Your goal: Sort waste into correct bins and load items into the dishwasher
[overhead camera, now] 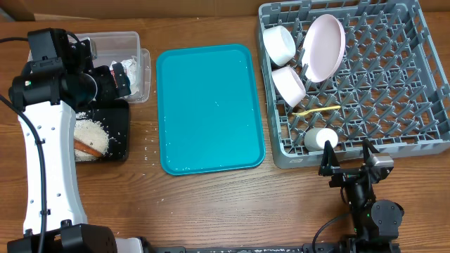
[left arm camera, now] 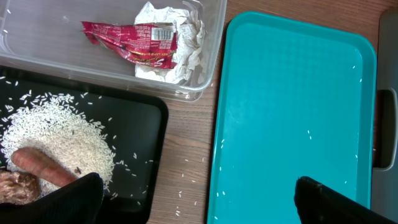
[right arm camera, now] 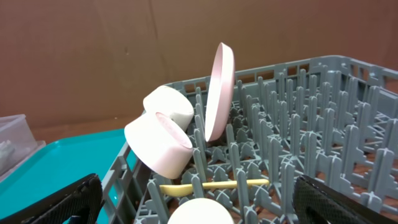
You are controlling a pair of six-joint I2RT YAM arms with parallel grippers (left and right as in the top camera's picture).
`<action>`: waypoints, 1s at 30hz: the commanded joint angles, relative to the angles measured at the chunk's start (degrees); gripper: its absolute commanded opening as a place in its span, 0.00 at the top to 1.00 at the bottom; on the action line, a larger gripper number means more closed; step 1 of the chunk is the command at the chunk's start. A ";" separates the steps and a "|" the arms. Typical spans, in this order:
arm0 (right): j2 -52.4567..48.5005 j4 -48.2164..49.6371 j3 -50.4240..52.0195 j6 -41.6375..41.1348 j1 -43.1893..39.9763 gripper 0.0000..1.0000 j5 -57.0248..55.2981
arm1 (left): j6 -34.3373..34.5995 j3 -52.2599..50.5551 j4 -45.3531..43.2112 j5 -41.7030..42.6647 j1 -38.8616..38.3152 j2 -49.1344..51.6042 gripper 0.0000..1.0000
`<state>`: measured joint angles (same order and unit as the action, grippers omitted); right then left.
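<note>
My left gripper (left arm camera: 199, 205) is open and empty, above the gap between the black tray (left arm camera: 143, 124) and the teal tray. The black tray holds loose rice (left arm camera: 56, 134), a carrot-like stick (left arm camera: 40, 165) and a brown lump (left arm camera: 15, 186). The clear tub (left arm camera: 211, 68) holds the red wrapper (left arm camera: 134, 40) and white napkin (left arm camera: 180, 43). The grey dish rack (overhead camera: 394, 84) holds two white bowls (overhead camera: 279, 42) (overhead camera: 289, 84), the pink plate (overhead camera: 323, 48) on edge, the yellow spoon (overhead camera: 316, 110) and the white cup (overhead camera: 321, 138). My right gripper (overhead camera: 348, 165) is open and empty, just outside the rack's front edge near the cup (right arm camera: 199, 213).
The teal serving tray (overhead camera: 211, 105) lies between the bins and the rack, with a few rice grains on it. Stray grains lie on the wood (left arm camera: 186, 180) beside the black tray. A cardboard wall stands behind the table.
</note>
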<state>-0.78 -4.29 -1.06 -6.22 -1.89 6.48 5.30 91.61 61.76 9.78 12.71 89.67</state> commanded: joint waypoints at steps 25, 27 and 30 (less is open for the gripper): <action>0.61 0.35 0.61 0.09 -0.37 0.00 0.70 | -1.68 -1.42 1.16 -4.81 -0.72 -4.63 0.00; 0.61 0.35 0.61 0.09 -0.37 0.00 0.70 | -1.73 -4.35 -4.09 -3.74 -1.57 -8.07 0.00; 0.61 0.35 0.61 0.09 -0.37 0.00 0.68 | -2.71 -15.43 -18.88 -1.40 -3.56 -16.46 0.01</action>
<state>-0.78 -4.21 -1.06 -6.20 -1.89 7.07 5.08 84.84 51.66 6.39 11.46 82.67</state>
